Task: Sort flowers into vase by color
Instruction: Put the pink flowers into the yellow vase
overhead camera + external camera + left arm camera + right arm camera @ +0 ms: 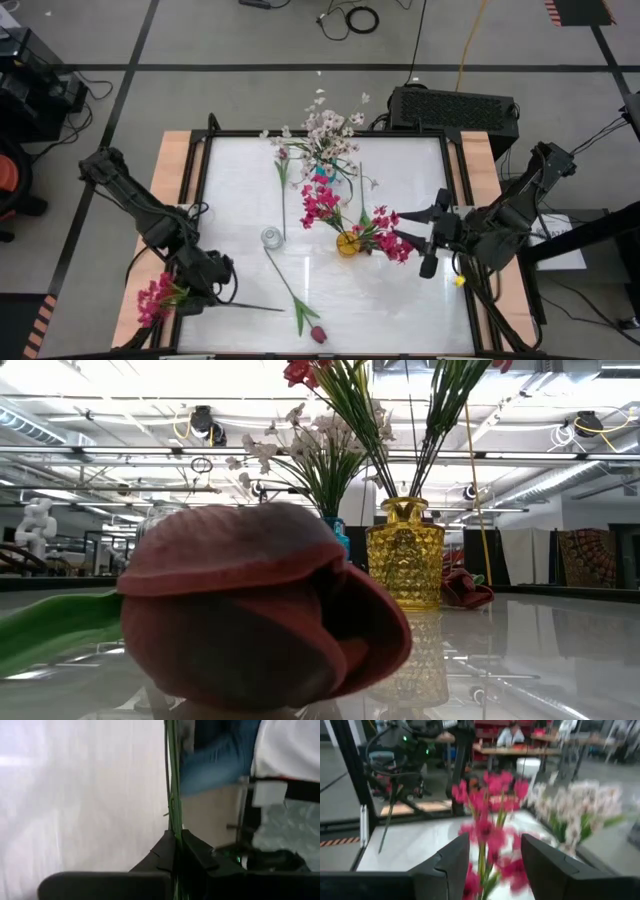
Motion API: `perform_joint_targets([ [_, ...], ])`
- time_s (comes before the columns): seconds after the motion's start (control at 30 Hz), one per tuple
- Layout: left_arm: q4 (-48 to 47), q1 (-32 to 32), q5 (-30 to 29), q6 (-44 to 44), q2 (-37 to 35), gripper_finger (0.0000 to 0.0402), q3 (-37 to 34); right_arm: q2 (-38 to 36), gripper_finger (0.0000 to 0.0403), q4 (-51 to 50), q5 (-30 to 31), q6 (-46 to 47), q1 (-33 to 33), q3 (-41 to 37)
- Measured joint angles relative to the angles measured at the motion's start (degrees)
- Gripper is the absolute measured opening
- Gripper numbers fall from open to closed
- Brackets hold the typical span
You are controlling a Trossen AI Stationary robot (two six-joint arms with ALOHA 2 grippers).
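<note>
We see the left gripper [222, 275] at the near left corner of the table [400, 300], its fingers pressed together on the thin green stems of a magenta cluster [157, 297]; the blooms hang out past the table's left edge while the stem ends point inward over the white surface. In the left wrist view the stems [172, 795] run straight out from between the closed fingers [197, 852].

The right gripper [428, 236] hovers at the right side of the table, fingers apart, just beside the magenta flowers [385, 235] that stand in the yellow vase [347, 243]. In the right wrist view those magenta flowers [487, 815] stand between and just beyond the spread fingers [451, 862]; we cannot tell whether the fingers touch any stem.

Behind the yellow vase, a blue vase [320, 174] holds the white-pink sprays [325, 128]. An empty clear glass vase [271, 237] stands left of the yellow one. One maroon tulip [317, 333] lies loose near the front edge, and another tulip [282, 154] lies beside the blue vase.
</note>
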Motion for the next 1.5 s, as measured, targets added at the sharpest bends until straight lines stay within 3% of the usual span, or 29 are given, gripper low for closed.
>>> perform_joint_targets([
  [0.17,-0.1,2.4,-8.0,5.9,0.0,0.0023,5.7,0.0,0.017,10.8,0.3,-13.5,0.1,1.1],
  [0.3,-0.2,5.1,-14.4,10.5,0.0,0.0023,8.1,0.7,0.0171,11.8,0.2,-17.7,0.7,4.8],
  [0.53,1.1,10.1,-15.5,12.9,0.0,0.0023,8.7,9.9,0.0171,11.6,-1.8,-26.4,1.5,15.9],
  [0.77,12.4,12.3,-15.4,10.0,0.3,0.0022,8.7,25.7,0.0171,9.1,-3.0,-31.3,0.8,24.6],
  [1.03,14.6,12.3,-15.4,10.7,2.0,0.0022,8.7,41.9,0.0171,7.6,-2.8,-34.0,-1.6,34.6],
  [1.23,15.4,12.3,-15.8,10.6,6.4,0.0022,8.7,50.8,0.0171,-2.3,-3.3,-33.2,-4.2,43.7],
  [1.5,15.5,12.2,-13.9,9.2,9.0,0.0022,8.7,57.8,0.0172,-14.4,-13.7,-24.3,-8.5,51.2],
])
